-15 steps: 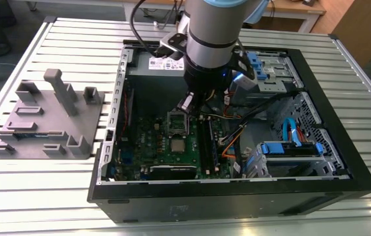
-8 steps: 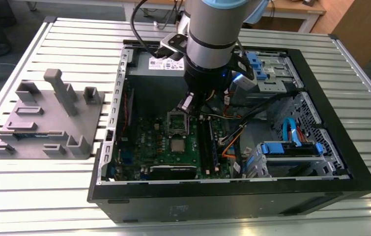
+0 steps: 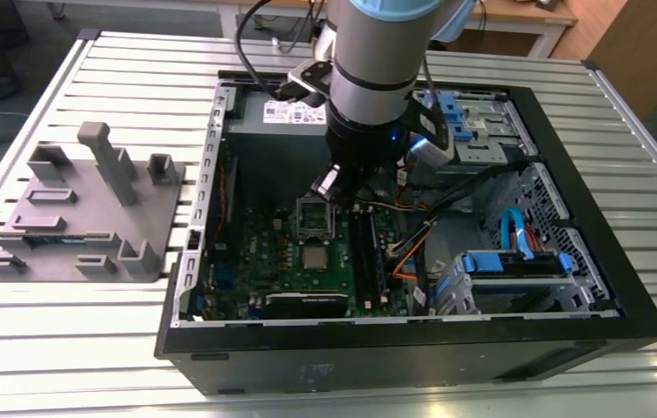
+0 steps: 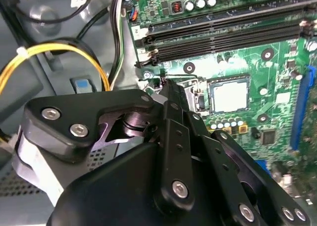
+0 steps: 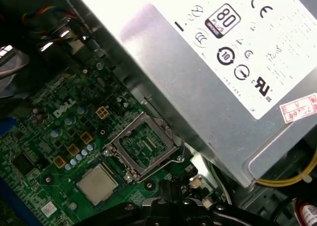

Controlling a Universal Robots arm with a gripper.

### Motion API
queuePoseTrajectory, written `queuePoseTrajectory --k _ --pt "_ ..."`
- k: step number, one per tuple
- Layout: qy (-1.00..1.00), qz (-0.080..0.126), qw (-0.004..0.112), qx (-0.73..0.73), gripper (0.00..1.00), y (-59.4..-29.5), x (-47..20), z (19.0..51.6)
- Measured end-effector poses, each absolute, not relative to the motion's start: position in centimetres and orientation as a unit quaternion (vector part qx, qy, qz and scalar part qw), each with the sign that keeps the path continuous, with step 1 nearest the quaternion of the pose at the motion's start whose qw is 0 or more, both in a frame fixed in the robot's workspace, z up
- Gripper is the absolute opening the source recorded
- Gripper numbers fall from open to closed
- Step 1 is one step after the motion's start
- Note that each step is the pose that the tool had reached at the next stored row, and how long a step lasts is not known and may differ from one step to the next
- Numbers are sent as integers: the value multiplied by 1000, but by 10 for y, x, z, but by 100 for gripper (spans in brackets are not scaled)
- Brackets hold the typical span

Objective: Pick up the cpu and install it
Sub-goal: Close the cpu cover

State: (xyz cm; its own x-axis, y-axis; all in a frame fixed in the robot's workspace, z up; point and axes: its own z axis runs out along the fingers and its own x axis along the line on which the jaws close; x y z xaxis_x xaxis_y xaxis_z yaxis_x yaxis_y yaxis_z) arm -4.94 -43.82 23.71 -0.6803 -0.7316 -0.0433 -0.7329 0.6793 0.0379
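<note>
The cpu (image 3: 313, 257) (image 4: 229, 95) (image 5: 97, 183), a small silvery square chip, lies flat in its socket on the green motherboard (image 3: 270, 261). The socket's metal frame (image 3: 314, 218) (image 5: 143, 146) stands swung up beside it, leaving the chip uncovered. My gripper (image 3: 328, 185) (image 4: 165, 85) (image 5: 171, 187) hangs inside the computer case just beyond the raised frame, apart from the cpu. It looks shut, with its black fingers drawn to one narrow tip and nothing seen between them.
The open black computer case (image 3: 606, 296) lies on a slatted metal table (image 3: 130, 78). Its power supply (image 3: 282, 109) (image 5: 223, 62) is close behind the gripper. Yellow and black cables (image 4: 59, 50), memory slots (image 4: 223, 32) and blue drive brackets (image 3: 514, 261) surround it. A grey plastic fixture (image 3: 84, 218) stands at the exterior view's left.
</note>
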Motion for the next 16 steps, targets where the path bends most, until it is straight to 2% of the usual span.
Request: queuePoseTrajectory --k 16 --pt "931 26 13 -363 11 -427 -48 226"
